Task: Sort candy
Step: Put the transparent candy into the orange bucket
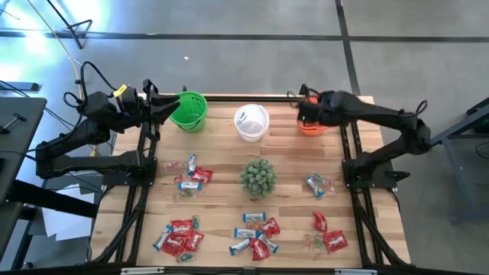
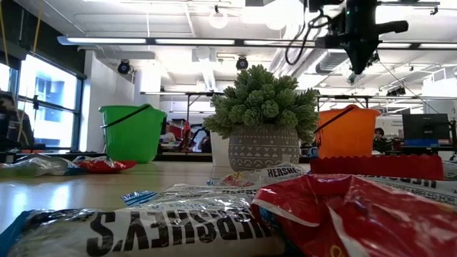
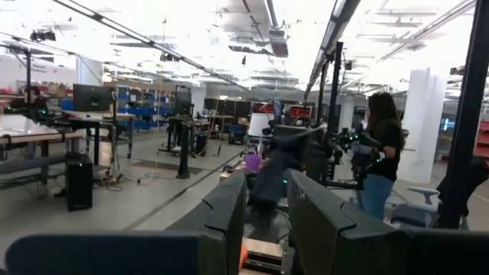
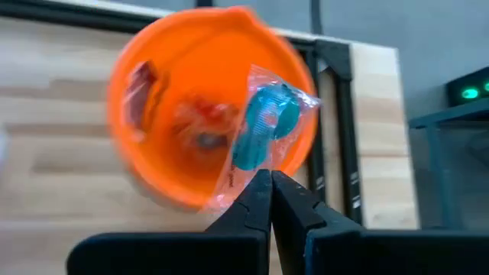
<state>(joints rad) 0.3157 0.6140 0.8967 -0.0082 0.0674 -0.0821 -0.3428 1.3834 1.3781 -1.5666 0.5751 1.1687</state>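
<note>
Overhead, my right claw point(image 4: 270, 183) hung directly above the round orange plastic cup point(image 4: 191, 99) at the back right of the pale wooden table point(image 1: 221, 153), its two dark fingers point(image 4: 252, 206) pressed shut on the corner of a clear crinkly wrapper holding a teal-blue sweet point(image 4: 263, 126). That sweet dangled over the cup's mouth, and inside the cup I could make out what looked like red-wrapped sweets point(image 4: 202, 122), though they were too blurred to count.

My left claw point(image 1: 170, 105) waited at the back left, beside the rim of the round green plastic cup point(image 1: 189, 111), its fingers point(image 3: 229, 206) a little apart with nothing between them.

I counted three cups along the back edge: green, then a white cup point(image 1: 251, 122) in the middle, then orange. One spiky green ball-shaped plant in a patterned grey pot point(image 1: 258, 176) stood at the table's centre.

The rest of the candy lay in five loose clusters on the table: a mixed red and blue-and-white group point(image 1: 191, 177) left of the plant, a mostly red heap point(image 1: 179, 237) at the front left, a mixed heap point(image 1: 256, 235) at the front centre, a few red ones point(image 1: 328, 235) at the front right, and a small blue-and-white pair point(image 1: 317, 184) right of the plant. The pieces overlapped too much for an exact count.

From table height the plant and a foreground pile of wrappers point(image 2: 285, 214) blocked much of the view between the cups.
</note>
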